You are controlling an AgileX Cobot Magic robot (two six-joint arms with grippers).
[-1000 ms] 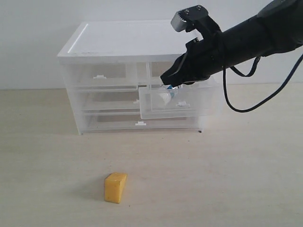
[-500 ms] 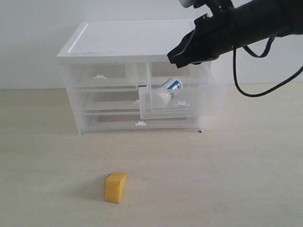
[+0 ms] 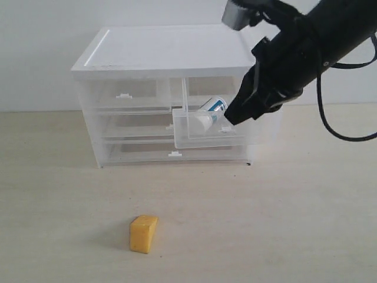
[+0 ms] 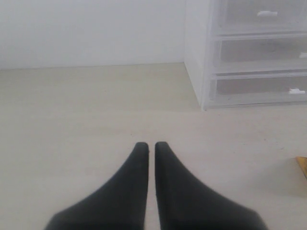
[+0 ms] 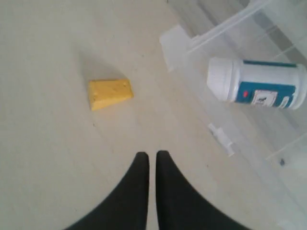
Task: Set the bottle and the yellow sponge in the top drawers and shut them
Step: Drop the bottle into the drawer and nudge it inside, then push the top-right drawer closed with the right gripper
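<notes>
The bottle [image 3: 212, 112], teal-blue with a white cap, lies tilted inside the pulled-out right top drawer [image 3: 194, 137]; the right wrist view also shows the bottle [image 5: 256, 84] behind the drawer's clear front wall [image 5: 178, 44]. The left top drawer [image 3: 126, 94] is closed. The yellow sponge [image 3: 144, 233] sits on the table in front of the cabinet, also visible as a sponge [image 5: 109, 93] from the right wrist. My right gripper [image 3: 231, 119] is shut and empty, just outside the open drawer's front right. My left gripper [image 4: 151, 143] is shut and empty over bare table, left of the cabinet.
Two full-width clear drawers [image 3: 171, 152] sit closed under the top pair, beneath the white cabinet top [image 3: 159, 50]. A black cable [image 3: 344, 137] loops off the right arm. A white wall stands behind. The open drawer's handle tab [image 5: 221, 139] is near my right fingers.
My right gripper left the bottle in the right top drawer, rose above the cabinet, then came down to the drawer's front right. Sponge and left gripper have not moved.
</notes>
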